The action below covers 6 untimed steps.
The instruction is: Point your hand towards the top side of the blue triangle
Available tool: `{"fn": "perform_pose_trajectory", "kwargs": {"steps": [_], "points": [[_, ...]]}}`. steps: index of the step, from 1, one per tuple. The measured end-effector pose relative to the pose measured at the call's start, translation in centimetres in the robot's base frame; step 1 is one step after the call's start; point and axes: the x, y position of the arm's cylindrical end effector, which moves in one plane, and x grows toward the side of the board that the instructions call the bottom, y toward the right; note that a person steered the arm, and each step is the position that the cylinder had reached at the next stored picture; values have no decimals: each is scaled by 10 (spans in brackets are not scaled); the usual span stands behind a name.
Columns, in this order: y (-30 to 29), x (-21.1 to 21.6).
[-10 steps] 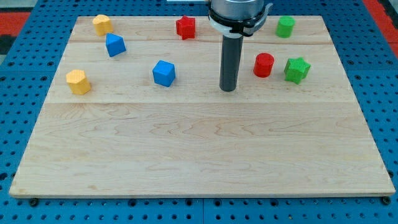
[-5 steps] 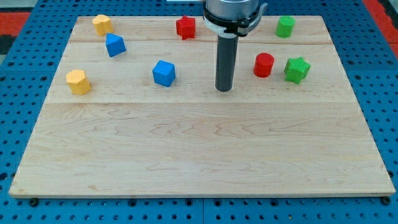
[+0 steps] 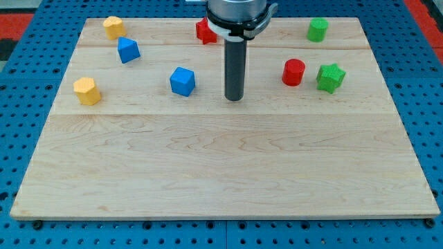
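Observation:
The blue triangle (image 3: 128,50) lies near the board's upper left. A blue cube (image 3: 183,81) sits lower and to its right. My tip (image 3: 234,97) rests on the board right of the blue cube, about a block's width from it, and far to the right of and below the blue triangle. The rod rises to the arm's head at the view's top.
A yellow block (image 3: 113,27) sits above the blue triangle, another yellow block (image 3: 87,90) at the left. A red star (image 3: 203,30) is partly hidden behind the arm. A red cylinder (image 3: 293,72), a green star (image 3: 330,77) and a green block (image 3: 318,30) lie at the right.
My tip has slid steadily to the view's left, closing on the blue cube. The arm now covers part of the red star. No block has moved.

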Motion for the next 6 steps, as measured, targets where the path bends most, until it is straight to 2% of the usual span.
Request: {"fn": "perform_pose_trajectory", "kwargs": {"steps": [1, 2, 3, 5, 6], "points": [[10, -51], [-38, -81], [-99, -91], [-146, -144], [-160, -156]]}}
